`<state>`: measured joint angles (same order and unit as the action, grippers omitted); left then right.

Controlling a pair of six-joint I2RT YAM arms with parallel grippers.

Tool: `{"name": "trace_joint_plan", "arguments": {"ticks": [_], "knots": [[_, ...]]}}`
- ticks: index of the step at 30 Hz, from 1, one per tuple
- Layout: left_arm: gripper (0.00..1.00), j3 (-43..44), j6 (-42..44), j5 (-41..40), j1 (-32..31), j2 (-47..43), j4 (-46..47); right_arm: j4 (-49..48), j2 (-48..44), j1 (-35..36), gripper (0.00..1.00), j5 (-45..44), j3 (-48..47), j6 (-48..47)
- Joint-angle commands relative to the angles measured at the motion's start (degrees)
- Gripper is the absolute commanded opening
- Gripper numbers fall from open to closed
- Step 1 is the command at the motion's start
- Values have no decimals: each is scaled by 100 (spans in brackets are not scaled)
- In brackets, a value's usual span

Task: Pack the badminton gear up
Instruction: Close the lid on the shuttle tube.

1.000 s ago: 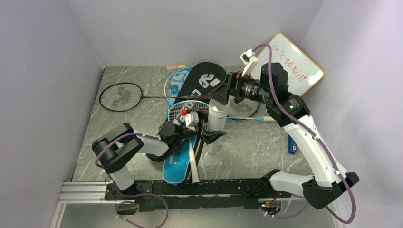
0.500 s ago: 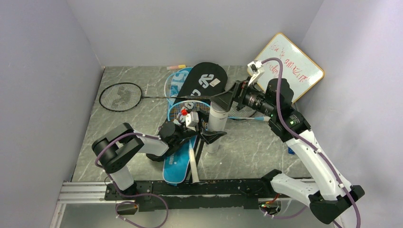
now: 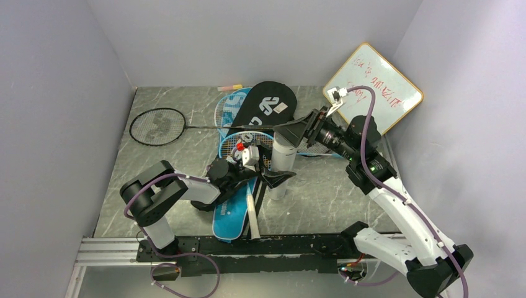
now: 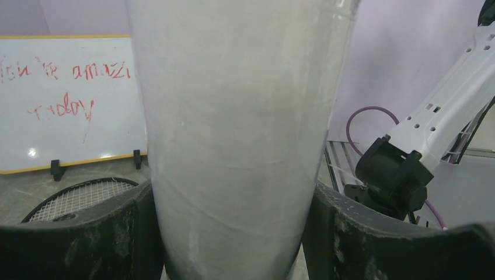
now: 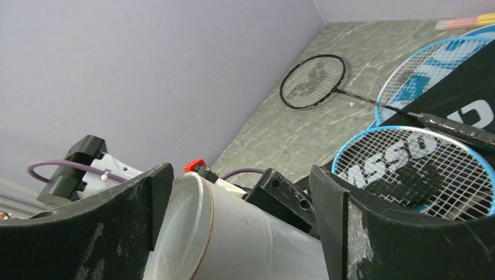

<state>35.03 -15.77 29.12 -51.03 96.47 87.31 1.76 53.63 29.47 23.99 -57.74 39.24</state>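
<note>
Right wrist view: our right gripper (image 5: pixel 240 186) has its fingers spread astride the white tube (image 5: pixel 233 245) mouth, holding nothing. The light-blue racket (image 5: pixel 417 169) lies flat beyond the fingertips, the black racket (image 5: pixel 312 81) farther out. We judge both light and stiff-framed, with delicate strings; take them by the handle. Meanwhile our left gripper (image 4: pixel 233 233) pinches the tube.

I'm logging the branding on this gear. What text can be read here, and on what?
"amazi" and "today": red handwriting on the whiteboard; the word before them is unclear, and the rest is hidden by the tube.
"ASSO": on the black bag, seen through the strings of the light-blue-framed racket.
White lettering on the black bag: only partly readable.
White lettering on the blue bag: not clear enough to read.
</note>
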Motion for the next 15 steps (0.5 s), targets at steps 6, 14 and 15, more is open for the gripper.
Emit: {"name": "trace_joint_plan", "arguments": {"ticks": [6,14,15], "knots": [[73,136,30,177,-11,-128,1060,304,-234,26,85,-237,709,923],[73,119,15,183,-11,-126,1087,105,-211,23,84,-145,1104,1866],[73,114,20,170,-7,-135,1087,203,-181,30,84,-153,1073,1942]]}}
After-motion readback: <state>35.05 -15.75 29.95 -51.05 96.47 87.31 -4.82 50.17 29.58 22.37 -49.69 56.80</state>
